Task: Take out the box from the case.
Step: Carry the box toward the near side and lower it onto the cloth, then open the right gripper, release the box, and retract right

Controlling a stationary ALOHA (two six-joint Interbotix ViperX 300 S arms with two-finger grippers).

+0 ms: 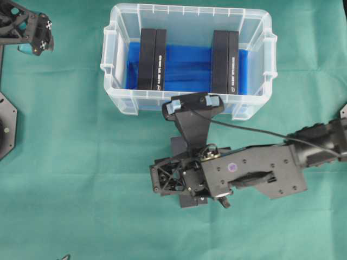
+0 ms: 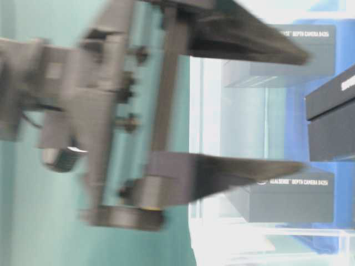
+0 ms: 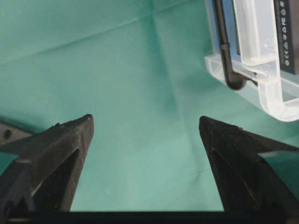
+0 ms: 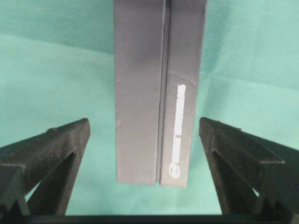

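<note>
Right hand (image 4: 145,128): jaws wide apart, straddling dark box (image 4: 159,93) lying on green worktop (image 4: 56,70), not gripping. Left hand (image 3: 145,123): spread wide, holding nothing.

1. table (image 1: 65,179) fully covered in teal-green cloth, matte.
2. Cloth shows faint creases and fold lines, clearest in left wrist view.
3. Lighting even and diffuse, soft shadows only.
4. No walls or windows visible.

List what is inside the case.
A left black box and a right black box stand apart on the blue lining of the case. The lining beneath them is hidden, and the right pincer covers part of the near wall.
</note>
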